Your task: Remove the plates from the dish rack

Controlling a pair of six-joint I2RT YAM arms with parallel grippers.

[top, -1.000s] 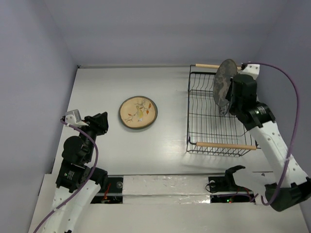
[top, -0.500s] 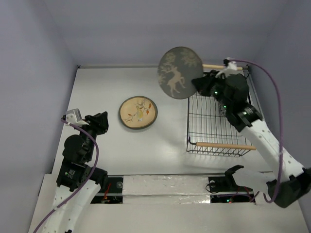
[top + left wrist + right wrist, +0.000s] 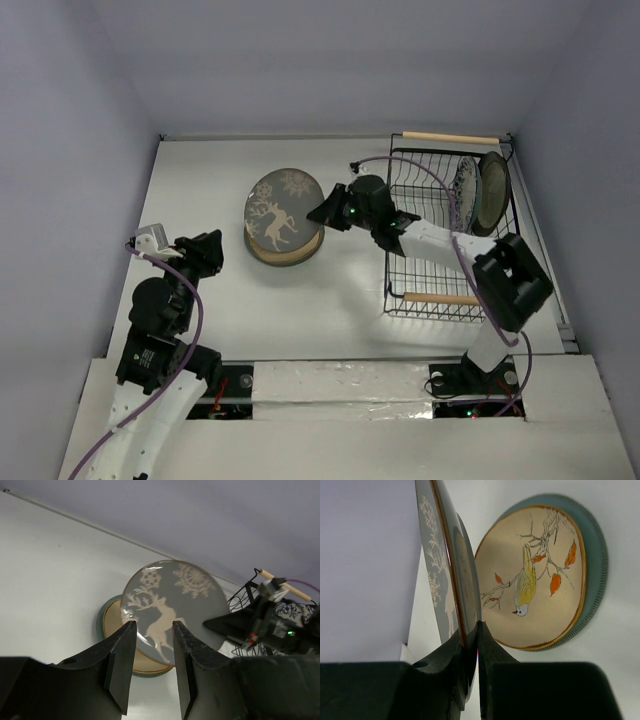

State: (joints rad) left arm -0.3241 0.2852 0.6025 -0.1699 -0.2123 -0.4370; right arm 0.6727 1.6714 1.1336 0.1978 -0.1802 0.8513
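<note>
Change: grey deer plate (image 3: 277, 213), in the dish rack (image 3: 450, 299) a second ago, now tilts over the tan plate (image 3: 535, 575) at the rack's 9 o'clock | right gripper (image 3: 471, 642) — clamped on its rim | left gripper (image 3: 150, 665) — part-open, empty | two plates (image 3: 480, 190) remain racked.

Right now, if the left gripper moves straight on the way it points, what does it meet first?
Most likely the grey deer plate, which the right gripper holds tilted above the tan plate. Depth is unclear, so it could reach the tan plate beneath instead.
</note>
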